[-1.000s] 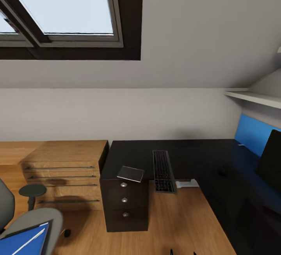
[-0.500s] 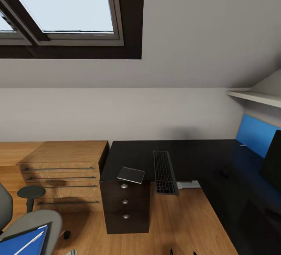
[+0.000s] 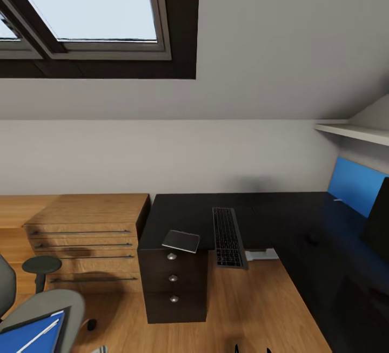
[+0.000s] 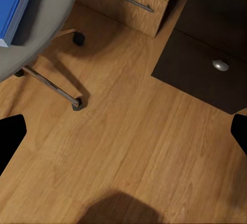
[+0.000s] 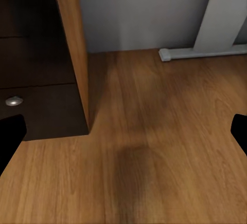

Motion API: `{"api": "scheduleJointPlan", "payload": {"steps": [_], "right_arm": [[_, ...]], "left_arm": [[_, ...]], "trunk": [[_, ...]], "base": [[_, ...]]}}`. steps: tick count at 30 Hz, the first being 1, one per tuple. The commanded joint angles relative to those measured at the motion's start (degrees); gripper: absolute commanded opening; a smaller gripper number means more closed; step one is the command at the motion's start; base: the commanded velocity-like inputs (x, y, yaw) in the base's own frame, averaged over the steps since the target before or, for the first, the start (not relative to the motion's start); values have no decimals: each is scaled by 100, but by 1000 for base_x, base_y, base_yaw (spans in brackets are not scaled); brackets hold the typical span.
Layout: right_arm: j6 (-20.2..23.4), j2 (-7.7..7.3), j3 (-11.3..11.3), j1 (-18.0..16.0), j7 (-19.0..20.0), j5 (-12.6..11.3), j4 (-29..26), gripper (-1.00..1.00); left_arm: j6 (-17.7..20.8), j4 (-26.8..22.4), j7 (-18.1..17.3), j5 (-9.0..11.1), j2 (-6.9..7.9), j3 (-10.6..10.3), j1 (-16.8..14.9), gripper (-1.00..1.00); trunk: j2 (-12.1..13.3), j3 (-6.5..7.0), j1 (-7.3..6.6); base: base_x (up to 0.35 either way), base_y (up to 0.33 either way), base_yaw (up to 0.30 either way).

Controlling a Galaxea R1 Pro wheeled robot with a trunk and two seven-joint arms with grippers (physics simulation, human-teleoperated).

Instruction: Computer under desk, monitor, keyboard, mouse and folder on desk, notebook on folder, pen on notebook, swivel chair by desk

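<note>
The notebook (image 3: 181, 241) hangs over the tabletop's front edge. It looks thin and light; pinch that overhang. Both jaws are open

Daylight floods in from skylight (image 3: 86, 2) above me; room evenly bright. Soft shadow blob on floor (image 4: 123, 147) under my wrists. Renders sharp, desk (image 3: 281, 218) top very dark.

Attic bedroom-office — skylight (image 3: 86, 5), sloped wall, desk (image 3: 270, 212) with keyboard (image 3: 227, 236), swivel chair (image 3: 43, 310)
</note>
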Motion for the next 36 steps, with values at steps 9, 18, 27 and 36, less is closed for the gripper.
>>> {"api": "scheduleJointPlan", "payload": {"steps": [9,18,27,36], "right_arm": [[-5,-1,-7,-4,-58,43,-37,100],[12,57,-50,-4,-137,-155,-864,100],[99,83,-48,-445,1058,-2016,-1643,100],[2378,-370,-96,-632,2713,-5649,-2576,100]], "left_arm": [[19,3,76,31,11,-42,-1,100],[19,4,78,31,8,-49,-1,100],[26,5,59,38,7,-59,-1,100],[35,140,57,40,1,-129,-1,100]], "trunk": [[-369,-170,200],[-730,-331,397],[-1091,-493,595],[-1452,-655,793]], "base": [[0,0,0],[0,0,0],[0,0,0],[0,0,0]]}}
